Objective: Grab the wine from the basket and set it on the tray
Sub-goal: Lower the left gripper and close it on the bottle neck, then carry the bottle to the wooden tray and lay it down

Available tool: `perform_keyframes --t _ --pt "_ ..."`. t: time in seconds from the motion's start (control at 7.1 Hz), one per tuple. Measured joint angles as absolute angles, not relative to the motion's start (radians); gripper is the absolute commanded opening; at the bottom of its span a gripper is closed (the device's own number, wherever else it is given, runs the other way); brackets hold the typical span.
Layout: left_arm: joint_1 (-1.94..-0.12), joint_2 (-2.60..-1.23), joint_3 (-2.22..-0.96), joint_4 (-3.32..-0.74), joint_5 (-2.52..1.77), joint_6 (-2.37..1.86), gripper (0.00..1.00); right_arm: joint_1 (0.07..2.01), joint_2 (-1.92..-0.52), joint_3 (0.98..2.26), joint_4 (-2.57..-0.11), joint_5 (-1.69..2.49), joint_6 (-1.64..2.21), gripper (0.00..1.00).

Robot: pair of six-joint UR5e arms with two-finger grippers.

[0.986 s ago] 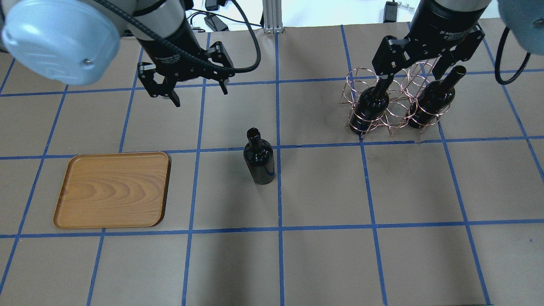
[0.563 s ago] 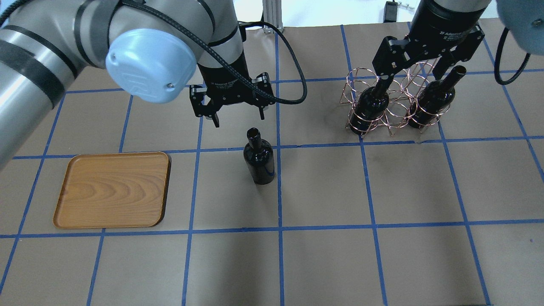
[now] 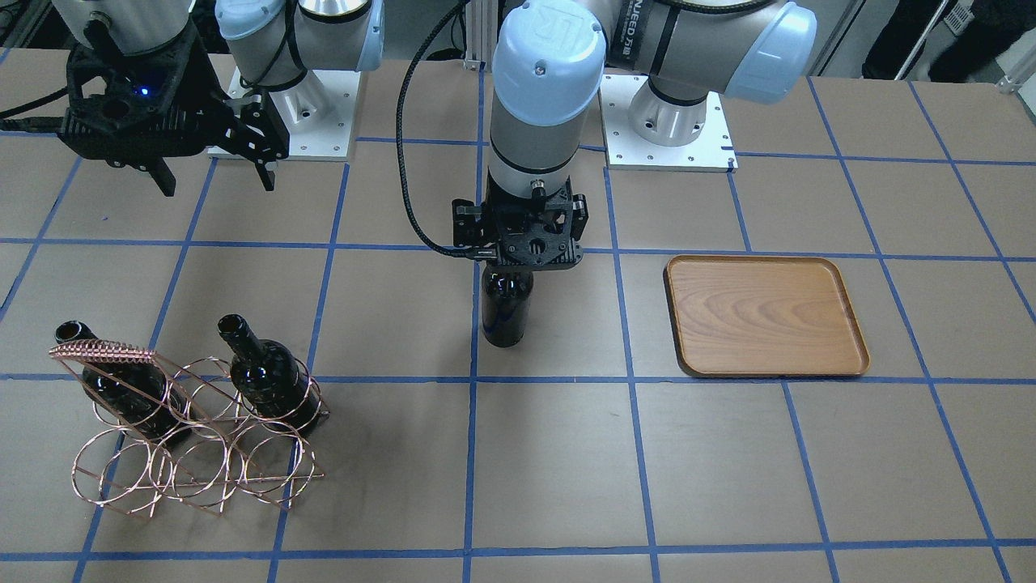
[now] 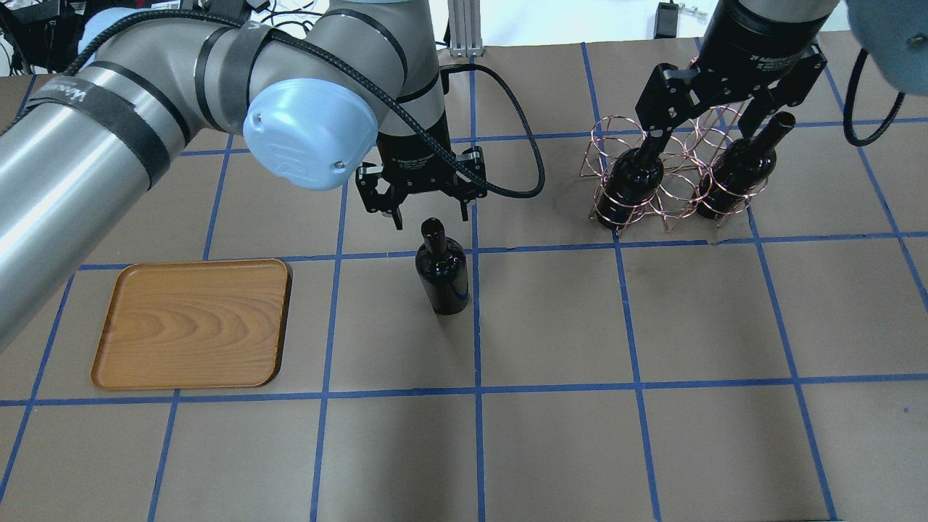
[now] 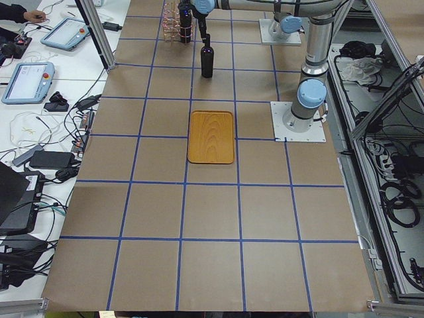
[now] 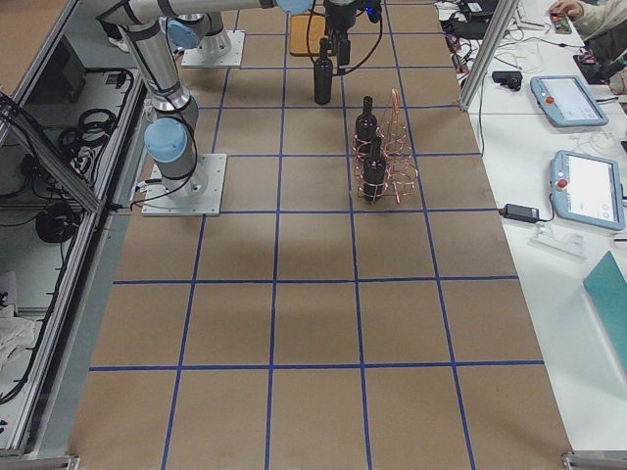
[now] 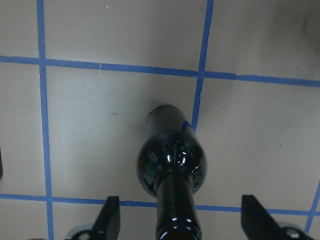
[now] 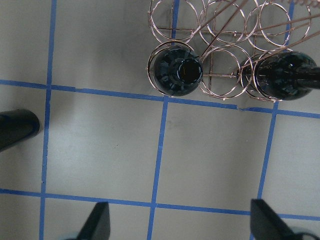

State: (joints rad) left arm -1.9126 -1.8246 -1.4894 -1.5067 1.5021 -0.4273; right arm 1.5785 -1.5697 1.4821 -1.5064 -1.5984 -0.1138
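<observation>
One wine bottle stands upright on the table's middle, outside the basket; it also shows in the front view and the left wrist view. My left gripper is open, its fingers either side of the bottle's neck and apart from it. The copper wire basket at the back right holds two more bottles, necks up and tilted. My right gripper hovers open and empty over bare table beside the basket. The wooden tray lies empty at the left.
The table is covered in brown paper with a blue tape grid. The arm bases stand at the back edge. The left arm's black cable loops beside the wrist. Tablets and cables lie on a side bench beyond the table.
My left arm has swung right and toward the front, from the back left to over the standing bottle, its fingers now straddling the neck. The right arm, basket and bottles have not moved.
</observation>
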Motion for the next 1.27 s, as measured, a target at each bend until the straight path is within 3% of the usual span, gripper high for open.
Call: perform_keyframes --t 0.42,0.56,0.99,1.27 --pt "-1.919 -1.809 -1.518 -1.515 1.484 -0.403 0.06 1.582 -1.571 1.493 -1.506 -1.587 -0.114 1.00" --pt "-1.917 -1.798 -1.523 -1.517 1.484 -0.396 0.00 1.582 -1.571 1.496 -1.506 -1.585 -0.114 1.00" --pt "-1.886 -1.749 -1.519 -1.536 1.488 -0.344 0.00 1.582 -1.573 1.500 -1.506 -1.585 -0.115 1.00" --pt "-1.769 -1.661 -1.527 -1.639 1.497 -0.177 0.00 1.581 -1.574 1.500 -1.506 -1.585 -0.114 1.00"
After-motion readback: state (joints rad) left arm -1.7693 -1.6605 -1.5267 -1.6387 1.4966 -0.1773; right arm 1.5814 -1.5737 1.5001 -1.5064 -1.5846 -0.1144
